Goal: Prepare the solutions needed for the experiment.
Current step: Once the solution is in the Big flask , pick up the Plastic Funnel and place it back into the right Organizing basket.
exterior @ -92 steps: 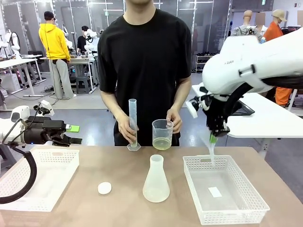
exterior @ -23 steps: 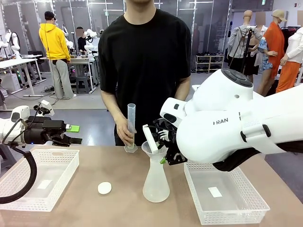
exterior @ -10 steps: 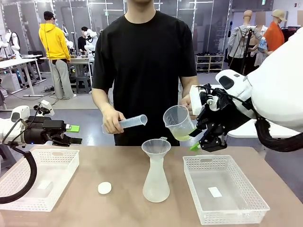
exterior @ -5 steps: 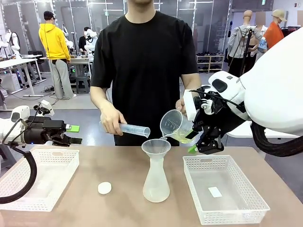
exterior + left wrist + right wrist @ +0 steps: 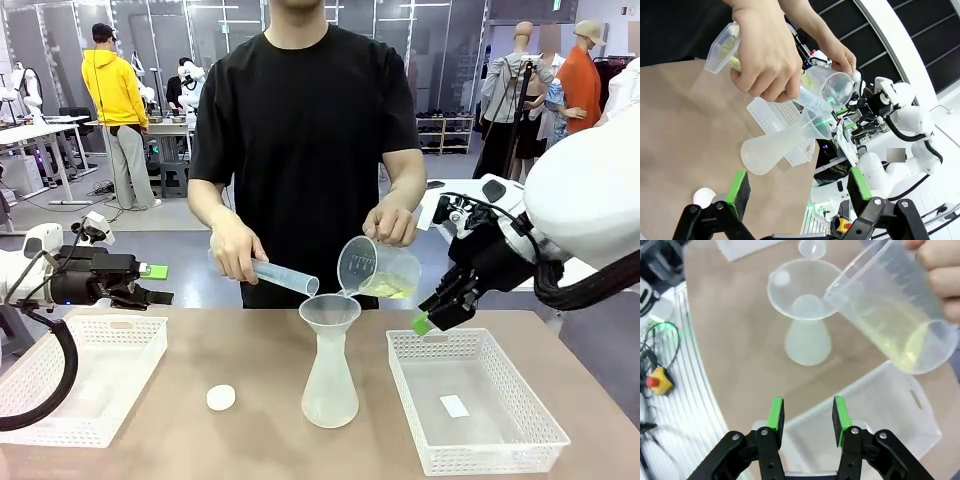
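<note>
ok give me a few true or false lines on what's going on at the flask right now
1. The funnel sits in the neck of the flask. True.
2. The right pincer grips the beaker. False: a person's hand holds it; the pincer is open and empty.
3. The yellow liquid is in the tilted beaker. True.
4. The white cap lies in a basket. False: it lies on the table, left of the flask.

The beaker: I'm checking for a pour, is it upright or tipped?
Tipped. The beaker leans spout-down over the funnel, with the yellow solution pooled along its lower side.
</note>
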`<action>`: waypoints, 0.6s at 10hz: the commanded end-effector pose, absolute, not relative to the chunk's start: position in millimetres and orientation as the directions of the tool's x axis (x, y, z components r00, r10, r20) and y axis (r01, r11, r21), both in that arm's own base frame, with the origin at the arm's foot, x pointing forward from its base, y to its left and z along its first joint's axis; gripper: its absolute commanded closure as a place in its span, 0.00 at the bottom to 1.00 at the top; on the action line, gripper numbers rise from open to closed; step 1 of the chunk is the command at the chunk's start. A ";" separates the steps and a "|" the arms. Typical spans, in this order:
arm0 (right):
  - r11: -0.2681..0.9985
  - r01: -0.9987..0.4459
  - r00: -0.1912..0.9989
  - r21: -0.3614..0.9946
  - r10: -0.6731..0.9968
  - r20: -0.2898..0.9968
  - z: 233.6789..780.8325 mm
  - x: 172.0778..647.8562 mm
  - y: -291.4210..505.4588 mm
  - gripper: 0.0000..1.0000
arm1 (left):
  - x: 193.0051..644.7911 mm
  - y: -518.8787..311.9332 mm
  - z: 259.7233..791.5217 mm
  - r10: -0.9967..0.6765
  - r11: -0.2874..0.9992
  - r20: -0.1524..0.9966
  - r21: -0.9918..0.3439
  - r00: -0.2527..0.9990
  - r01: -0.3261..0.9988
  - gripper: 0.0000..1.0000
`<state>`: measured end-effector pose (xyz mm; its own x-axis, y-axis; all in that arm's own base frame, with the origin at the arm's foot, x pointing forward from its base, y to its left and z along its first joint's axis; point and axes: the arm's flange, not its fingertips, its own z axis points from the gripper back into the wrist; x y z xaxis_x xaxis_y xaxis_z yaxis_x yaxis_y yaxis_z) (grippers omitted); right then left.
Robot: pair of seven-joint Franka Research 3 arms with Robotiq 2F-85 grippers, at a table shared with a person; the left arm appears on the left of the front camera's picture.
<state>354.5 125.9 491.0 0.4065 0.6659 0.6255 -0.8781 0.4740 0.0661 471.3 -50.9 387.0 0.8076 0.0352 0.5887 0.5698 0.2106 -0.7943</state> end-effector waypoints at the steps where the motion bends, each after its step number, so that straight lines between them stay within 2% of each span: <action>1: 0.566 -0.776 0.560 0.278 0.417 0.716 458.9 315.6 108.9 0.50 | 473.3 -53.1 387.9 0.035 0.225 0.606 -0.779 0.795 0.585 0.00; 3: 0.587 -0.677 0.677 0.443 0.262 0.688 443.6 303.4 91.3 0.50 | 473.3 -53.1 387.9 0.035 0.225 0.606 -0.779 0.795 0.585 0.00; 6: 0.601 -0.511 0.837 0.614 0.186 0.514 423.3 300.2 78.6 0.50 | 473.3 -53.1 387.9 0.035 0.225 0.606 -0.779 0.795 0.585 0.00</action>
